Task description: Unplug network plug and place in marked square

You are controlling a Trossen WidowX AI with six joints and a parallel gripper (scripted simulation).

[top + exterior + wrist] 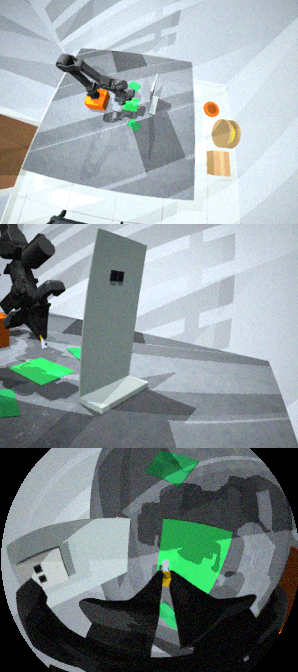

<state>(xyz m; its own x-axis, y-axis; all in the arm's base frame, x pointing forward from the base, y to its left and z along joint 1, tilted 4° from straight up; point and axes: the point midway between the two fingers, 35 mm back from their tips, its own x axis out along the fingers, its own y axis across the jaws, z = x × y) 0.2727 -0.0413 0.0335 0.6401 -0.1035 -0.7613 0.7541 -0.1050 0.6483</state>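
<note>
My gripper [41, 336] [165, 573] points down and is shut on the network plug [44, 343] [165, 566], a small whitish piece with a yellow part at the fingertips. The plug is clear of the panel and hangs above the table near the large bright green square [131, 108] [41, 377] [196, 568]. In the wrist view it overlaps that square's left edge. Its exact height is hard to tell. The upright panel [109, 319] stands beside the arm. The socket side [56, 564] shows two dark openings and no plug in them.
Darker green patches [134, 86] [133, 125] lie on either side of the bright square. An orange block [96, 100] [3, 332] stands close to the arm. The panel's pale base [153, 105] [111, 394] sits on the table [103, 161].
</note>
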